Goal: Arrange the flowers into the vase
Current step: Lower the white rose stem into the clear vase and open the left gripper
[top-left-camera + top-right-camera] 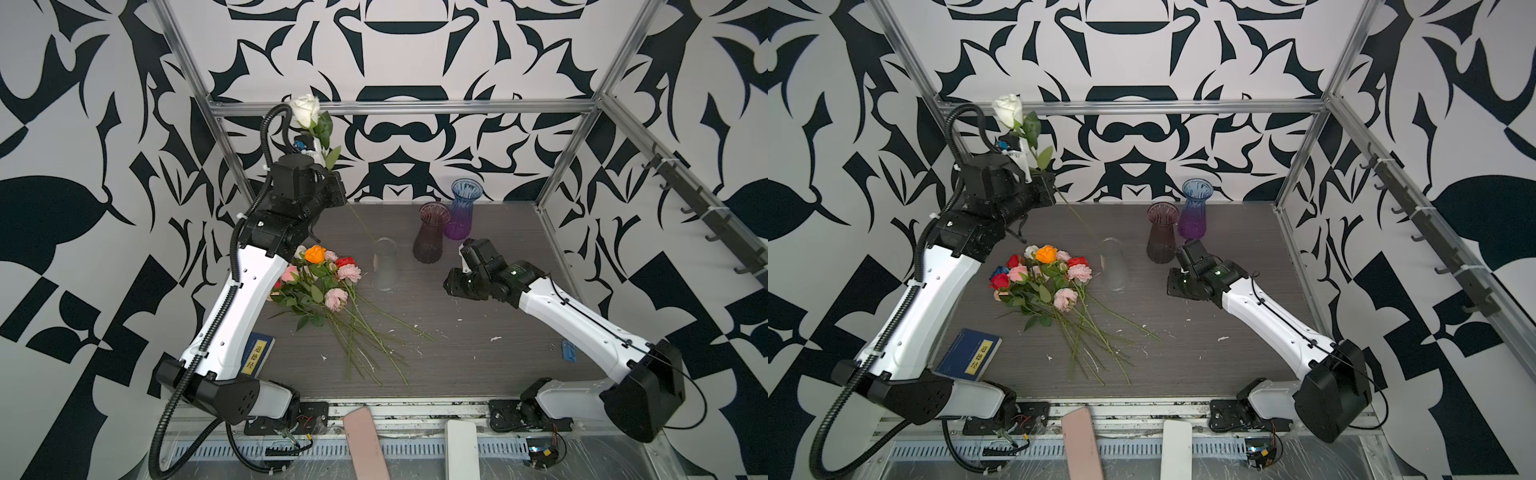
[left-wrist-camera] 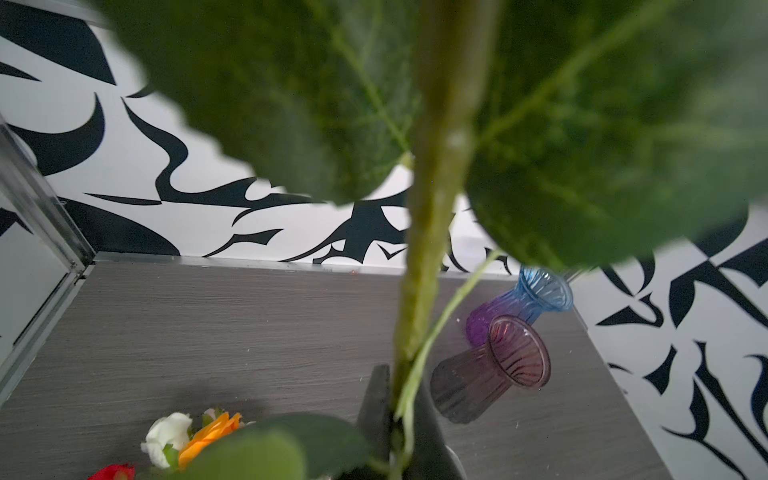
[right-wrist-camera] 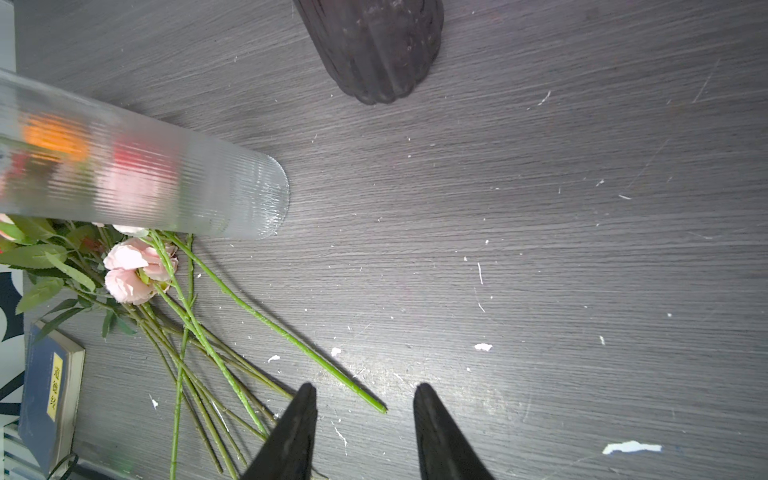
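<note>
Blurred green leaves (image 2: 291,104) of the white rose (image 1: 305,108) sit almost against the left wrist lens and hide much of that view. Below them we see the left gripper (image 2: 402,386) clamped on the rose's stem. In both top views the rose is held high over the back left corner of the desk (image 1: 478,316), bloom up. Its stem slants down to the rim of the clear vase (image 1: 384,266) near the desk's middle, and we cannot tell whether the tip is inside the glass. We count three vases: the clear ribbed one, a smoky purple vase (image 1: 430,235) toward the back edge, and a blue-and-violet vase (image 1: 462,210) just behind it and partly covered by it. We see nothing inside the two tinted ones. The other flowers (image 1: 1050,282) lie in one bunch near the desk's left edge, stems fanned toward the front edge. We make out one orange, one white, one blue, three red and about five pink blooms, though they overlap, and the left arm (image 1: 245,299) covers some in a top view. One blue book (image 1: 969,353) lies at the front left corner, partly under that arm. The right gripper (image 3: 365,388) hovers low between the clear vase and the right edge, jaws apart and empty. Its wrist view cuts off the tops of the two nearer vases, and the ribbed glass smears the colours behind it.
</note>
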`<state>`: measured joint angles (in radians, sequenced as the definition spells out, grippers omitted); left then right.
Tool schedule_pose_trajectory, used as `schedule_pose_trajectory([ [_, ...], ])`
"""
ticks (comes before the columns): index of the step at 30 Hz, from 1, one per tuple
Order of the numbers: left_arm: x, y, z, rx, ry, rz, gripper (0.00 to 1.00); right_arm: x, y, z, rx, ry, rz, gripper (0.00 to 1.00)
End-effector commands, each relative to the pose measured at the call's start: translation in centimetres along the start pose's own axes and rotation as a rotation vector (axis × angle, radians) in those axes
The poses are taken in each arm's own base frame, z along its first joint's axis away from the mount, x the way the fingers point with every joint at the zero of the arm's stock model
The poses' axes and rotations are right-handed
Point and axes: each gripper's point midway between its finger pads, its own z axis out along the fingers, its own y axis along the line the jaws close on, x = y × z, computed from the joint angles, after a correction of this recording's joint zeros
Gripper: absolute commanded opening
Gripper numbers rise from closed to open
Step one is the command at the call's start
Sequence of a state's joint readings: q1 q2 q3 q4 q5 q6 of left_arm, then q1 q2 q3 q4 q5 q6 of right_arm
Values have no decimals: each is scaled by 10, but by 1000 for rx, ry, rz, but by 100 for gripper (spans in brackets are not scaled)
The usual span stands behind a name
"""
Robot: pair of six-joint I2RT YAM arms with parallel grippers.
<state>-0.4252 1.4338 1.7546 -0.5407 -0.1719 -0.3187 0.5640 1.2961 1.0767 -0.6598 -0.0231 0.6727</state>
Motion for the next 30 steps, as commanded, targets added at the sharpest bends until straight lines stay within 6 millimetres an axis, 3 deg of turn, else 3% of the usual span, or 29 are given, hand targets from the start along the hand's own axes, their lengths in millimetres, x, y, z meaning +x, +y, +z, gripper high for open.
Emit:
schedule_pose_trajectory([
  [1, 24, -16, 14, 14, 76, 118, 5, -2, -1, -8, -14, -29, 1, 42],
  [3, 35, -24, 22, 25, 124, 156, 18, 1, -4, -7, -11, -28, 11, 43],
  [5, 47, -28, 30, 44, 178, 159, 52, 2, -5, -7, -12, -29, 18, 43],
  [7, 56, -29, 35, 56, 206, 154, 65, 3, -6, -7, -13, -31, 21, 42],
  [17, 75, -26, 24, 81, 212, 119, 68, 13, -12, -7, -9, -16, 42, 43],
  [23, 95, -13, -1, 75, 205, 82, 70, 30, -15, 4, -35, 19, 102, 43],
  [27, 99, 1, -25, 37, 168, -11, 78, 44, 2, 14, -110, 79, 100, 44],
  [30, 110, 15, -36, -10, 176, -146, 100, 55, 16, 26, -164, 169, 61, 45],
])
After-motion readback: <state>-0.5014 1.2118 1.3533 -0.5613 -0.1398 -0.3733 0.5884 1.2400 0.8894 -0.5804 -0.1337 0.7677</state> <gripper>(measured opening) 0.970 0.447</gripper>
